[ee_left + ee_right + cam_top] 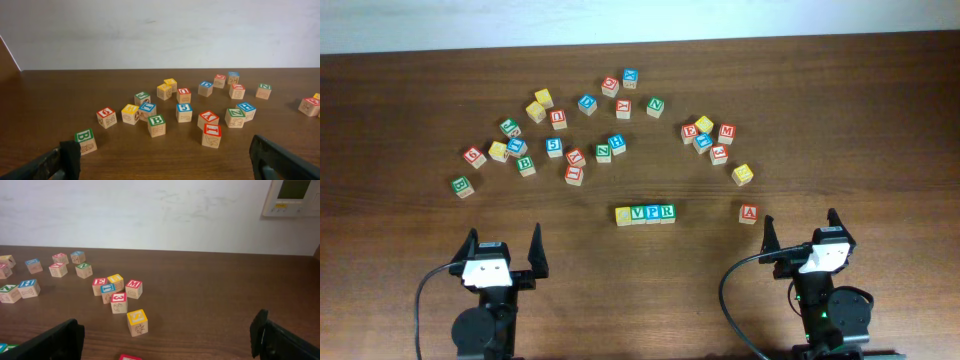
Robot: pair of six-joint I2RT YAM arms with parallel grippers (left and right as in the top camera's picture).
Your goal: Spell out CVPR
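A row of wooden letter blocks stands at the table's middle: a yellow block, a green V, a blue P and a green R, touching side by side. My left gripper is open and empty near the front left edge; its fingers frame bare table. My right gripper is open and empty at the front right, just right of a red A block; its fingers also frame bare table.
Many loose letter blocks lie scattered in an arc across the far half, such as a green B at the left, a red-topped block and a yellow block at the right. A beige wall unit hangs beyond the table.
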